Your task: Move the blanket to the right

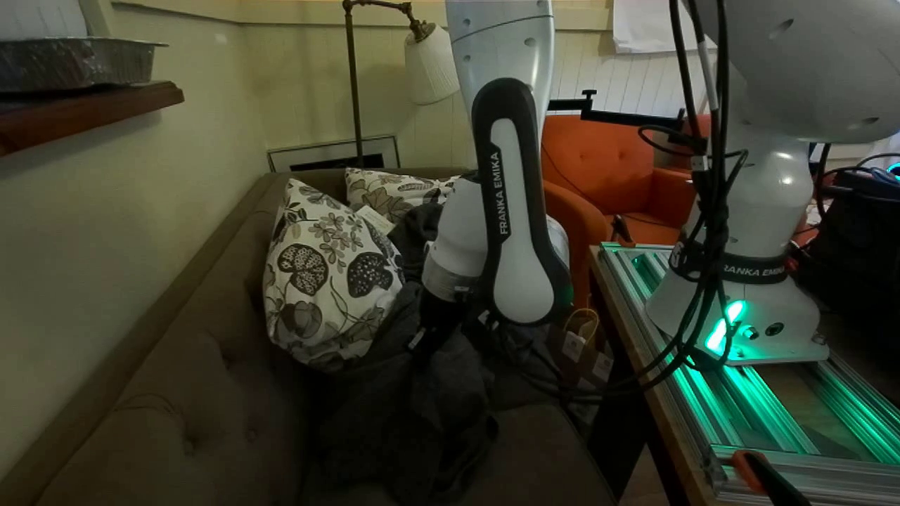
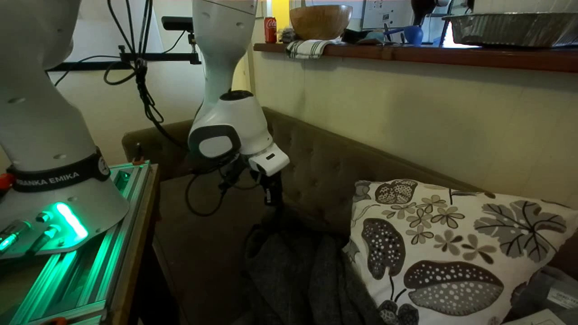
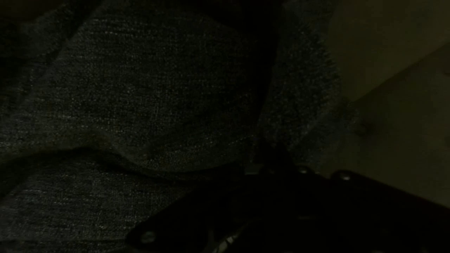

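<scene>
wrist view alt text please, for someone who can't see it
A rumpled dark gray blanket fills much of this dim picture. A black gripper at the bottom seems to pinch it, and brownish sofa shows at right.

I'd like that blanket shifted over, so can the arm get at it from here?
Probably yes: in an exterior view, the gripper hangs right at the peak of the blanket, nothing visible between; the pillow lies to one side.

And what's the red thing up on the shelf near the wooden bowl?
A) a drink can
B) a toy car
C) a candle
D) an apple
A: in an exterior view, a red can with white lettering stands upright on the shelf, near the bowl.
</scene>
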Robot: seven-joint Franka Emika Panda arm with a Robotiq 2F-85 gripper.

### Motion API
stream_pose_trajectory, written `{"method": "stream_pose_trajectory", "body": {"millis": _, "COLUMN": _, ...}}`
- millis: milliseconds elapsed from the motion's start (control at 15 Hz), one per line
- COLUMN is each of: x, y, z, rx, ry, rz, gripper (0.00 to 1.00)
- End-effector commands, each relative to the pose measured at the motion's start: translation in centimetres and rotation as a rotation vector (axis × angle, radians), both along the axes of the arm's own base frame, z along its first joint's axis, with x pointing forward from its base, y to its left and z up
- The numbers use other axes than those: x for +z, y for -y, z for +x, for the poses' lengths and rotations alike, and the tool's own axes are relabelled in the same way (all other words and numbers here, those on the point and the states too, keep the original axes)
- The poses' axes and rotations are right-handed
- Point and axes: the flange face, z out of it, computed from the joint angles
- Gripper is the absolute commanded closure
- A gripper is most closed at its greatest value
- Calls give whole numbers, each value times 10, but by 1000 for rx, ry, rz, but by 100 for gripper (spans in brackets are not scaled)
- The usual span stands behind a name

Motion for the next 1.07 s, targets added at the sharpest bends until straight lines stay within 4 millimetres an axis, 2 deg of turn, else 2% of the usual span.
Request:
{"method": "stream_pose_trajectory", "body": {"millis": 0, "x": 8, "y": -2, "z": 1, "rx": 6, "ry": 14, "rz": -9, "gripper": 99}}
{"method": "stream_pose_trajectory", "body": {"millis": 200, "x": 57, "y": 25, "z": -22, "rx": -32, "ry": 67, "rz": -52, "gripper": 99}}
{"method": "stream_pose_trajectory", "body": {"millis": 333, "x": 82, "y": 42, "z": -33, "rx": -80, "ry": 122, "rz": -91, "gripper": 99}}
{"method": "stream_pose_trajectory", "body": {"millis": 400, "x": 81, "y": 49, "z": -3, "rx": -95, "ry": 157, "rz": -109, "gripper": 99}}
{"method": "stream_pose_trajectory", "body": {"millis": 467, "x": 92, "y": 57, "z": 4, "rx": -123, "ry": 186, "rz": -130, "gripper": 99}}
{"method": "stream_pose_trajectory", "body": {"millis": 667, "x": 134, "y": 76, "z": 24, "rx": -163, "ry": 288, "rz": -179, "gripper": 99}}
{"method": "stream_pose_trajectory", "body": {"millis": 800, "x": 168, "y": 85, "z": 10, "rx": -190, "ry": 358, "rz": -208, "gripper": 99}}
{"method": "stream_pose_trajectory", "body": {"millis": 867, "x": 177, "y": 88, "z": 34, "rx": -195, "ry": 384, "rz": -213, "gripper": 99}}
{"method": "stream_pose_trajectory", "body": {"millis": 1000, "x": 206, "y": 91, "z": 34, "rx": -219, "ry": 439, "rz": -220, "gripper": 99}}
